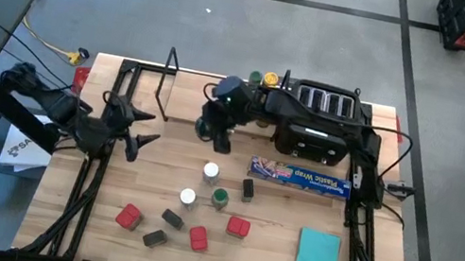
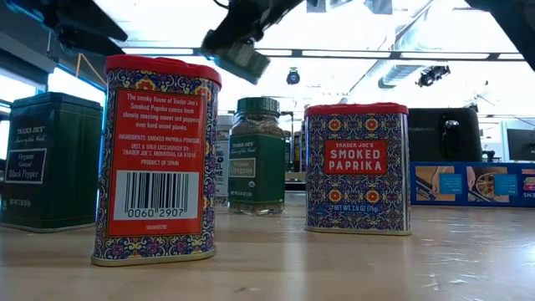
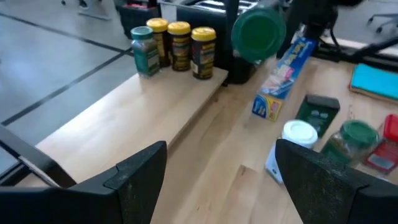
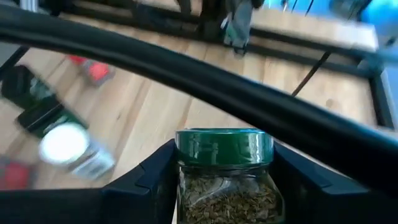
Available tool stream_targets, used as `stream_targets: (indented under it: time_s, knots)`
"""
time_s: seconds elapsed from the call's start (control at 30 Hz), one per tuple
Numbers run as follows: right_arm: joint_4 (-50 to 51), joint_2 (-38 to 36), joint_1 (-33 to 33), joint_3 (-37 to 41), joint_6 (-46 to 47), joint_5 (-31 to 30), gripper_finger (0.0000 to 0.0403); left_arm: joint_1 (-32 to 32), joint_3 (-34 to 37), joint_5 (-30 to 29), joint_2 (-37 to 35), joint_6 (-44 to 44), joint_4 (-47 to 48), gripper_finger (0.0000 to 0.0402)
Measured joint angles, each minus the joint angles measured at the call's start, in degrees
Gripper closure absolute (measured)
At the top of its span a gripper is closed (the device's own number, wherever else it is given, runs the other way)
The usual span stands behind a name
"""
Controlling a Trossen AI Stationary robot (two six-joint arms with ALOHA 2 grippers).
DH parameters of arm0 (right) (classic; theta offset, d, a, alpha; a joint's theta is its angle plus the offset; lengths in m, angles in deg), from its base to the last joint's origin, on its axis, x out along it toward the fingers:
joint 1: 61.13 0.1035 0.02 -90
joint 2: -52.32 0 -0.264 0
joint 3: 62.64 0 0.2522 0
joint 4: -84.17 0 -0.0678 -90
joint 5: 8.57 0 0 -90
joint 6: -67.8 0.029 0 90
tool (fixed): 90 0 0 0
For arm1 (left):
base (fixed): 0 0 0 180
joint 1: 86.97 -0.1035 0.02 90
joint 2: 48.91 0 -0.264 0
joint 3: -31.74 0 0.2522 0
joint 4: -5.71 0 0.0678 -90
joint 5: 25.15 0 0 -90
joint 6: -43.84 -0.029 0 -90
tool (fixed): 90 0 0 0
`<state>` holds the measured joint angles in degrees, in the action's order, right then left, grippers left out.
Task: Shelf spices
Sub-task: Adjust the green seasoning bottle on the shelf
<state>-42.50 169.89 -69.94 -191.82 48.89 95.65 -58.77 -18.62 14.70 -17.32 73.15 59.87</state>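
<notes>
My right gripper [image 1: 212, 127] hangs over the table's middle, in front of the shelf [image 1: 186, 94], and is shut on a green-lidded spice jar [image 4: 224, 186]. The jar also shows high in the low view [image 2: 242, 58]. At the table's left my left gripper [image 3: 217, 174] is open and touches nothing. Several jars with yellow and green lids [image 3: 180, 45] stand on the shelf plank [image 3: 124, 118]. More spices rest on the table: white-lidded jars [image 1: 211, 173], a green-lidded jar [image 1: 220, 196], red tins [image 1: 238, 227] and dark tins [image 1: 172, 220]. My right gripper pinches the jar's glass body [image 4: 186, 193] just below the green lid [image 4: 224, 148], one finger on each side. The fingers slant down from the table's right side. The jar is lifted clear of the table and tilted, its lid [image 3: 258, 34] facing the table's left.
A black toaster [image 1: 316, 117] stands at the far right, under the right arm. In front of it lies a long blue plastic-wrap box [image 1: 299, 176]. A flat teal square [image 1: 319, 251] lies near the right front. The shelf's black wire upright [image 1: 168, 76] stands at its left end.
</notes>
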Motion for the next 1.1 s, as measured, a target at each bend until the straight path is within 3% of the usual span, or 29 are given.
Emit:
stream_targets:
  time_s: [0.27,0.43,0.57,0.7,0.87,1.0,1.1]
  knots:
    - [11.4,-4.1,4.8,0.1,2.6,-9.9,0.0211,6.5,6.1,-6.8,0.0,7.0,-2.5,0.0106]
    - [17.6,-8.3,8.1,0.1,4.7,-16.0,0.0211,7.9,6.8,-7.6,0.0,7.5,-4.4,0.0106]
    - [15.2,-15.4,12.1,8.4,8.2,-20.0,0.0211,8.3,6.7,-7.6,0.0,7.1,-4.6,0.0106]
    - [0.1,-26.9,16.5,27.6,15.1,-26.9,0.0211,8.3,6.7,-9.0,0.0,7.1,-4.6,0.0106]
    - [-28.6,-37.4,20.6,48.9,19.1,-31.7,0.0211,8.2,6.7,-13.9,0.0,7.1,-6.6,0.0106]
    - [-50.7,-38.2,20.2,58.9,17.4,-31.1,0.0211,7.2,6.7,-19.3,0.0,5.8,-10.7,0.0106]
    - [-64.2,-34.9,18.6,62.4,14.9,-28.0,0.0211,5.3,6.7,-17.9,0.0,2.0,-14.7,0.0106]
